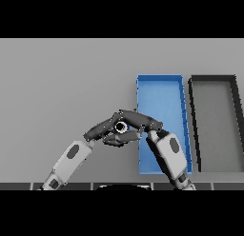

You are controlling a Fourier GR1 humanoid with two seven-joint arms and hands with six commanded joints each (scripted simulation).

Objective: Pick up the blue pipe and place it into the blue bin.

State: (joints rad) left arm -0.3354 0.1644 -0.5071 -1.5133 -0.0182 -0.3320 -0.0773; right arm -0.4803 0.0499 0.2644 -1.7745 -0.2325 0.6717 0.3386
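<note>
Just left of the blue bin (pixel 162 94), my two hands meet above the table. Between them shows a small pale ring with a dark hole (pixel 120 127), which looks like the pipe seen end-on; none of its blue body shows. My left hand (pixel 101 130) comes in from the lower left, with fingers above the ring and thumb below, curled round it. From the lower right, over the bin's near end, my right hand (pixel 140 121) stretches its straight fingers left across the top of the ring and the left hand's fingers.
A black bin (pixel 234 111) stands right of the blue bin, the two long walls almost touching. Both bins run from near the table's front edge towards the middle. Grey table (pixel 62 83) spreads to the left and behind.
</note>
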